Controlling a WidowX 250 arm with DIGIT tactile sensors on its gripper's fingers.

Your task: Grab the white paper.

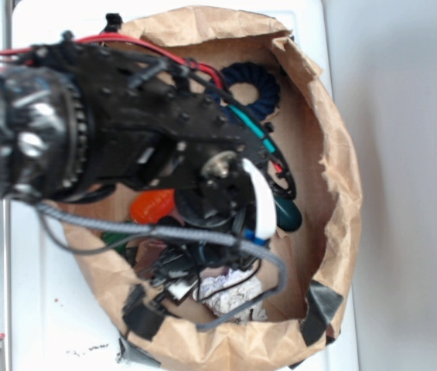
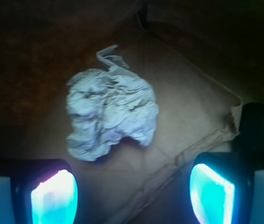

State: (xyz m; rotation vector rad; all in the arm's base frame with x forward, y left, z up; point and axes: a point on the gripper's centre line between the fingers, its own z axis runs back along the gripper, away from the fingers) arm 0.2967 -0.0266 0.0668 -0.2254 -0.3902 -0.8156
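Note:
The white paper (image 2: 109, 112) is a crumpled, wrinkly off-white ball lying on the brown bag floor, seen in the wrist view just ahead of my fingers. In the exterior view the white paper (image 1: 230, 291) shows at the bag's near side, partly hidden by cables and my arm. My gripper (image 2: 132, 193) is open, its two glowing pads (image 2: 54, 198) spread wide with only bag floor between them. The paper lies a short way beyond the fingertips, slightly left of the middle, untouched. My gripper (image 1: 173, 280) hangs low inside the bag, just short of the paper.
A large brown paper bag (image 1: 334, 154) with rolled-down walls rings everything. Inside lie an orange carrot (image 1: 152, 205), a dark blue ring (image 1: 253, 85) at the far side and a dark green thing (image 1: 286, 212). Black tape patches (image 1: 320, 305) sit on the near rim.

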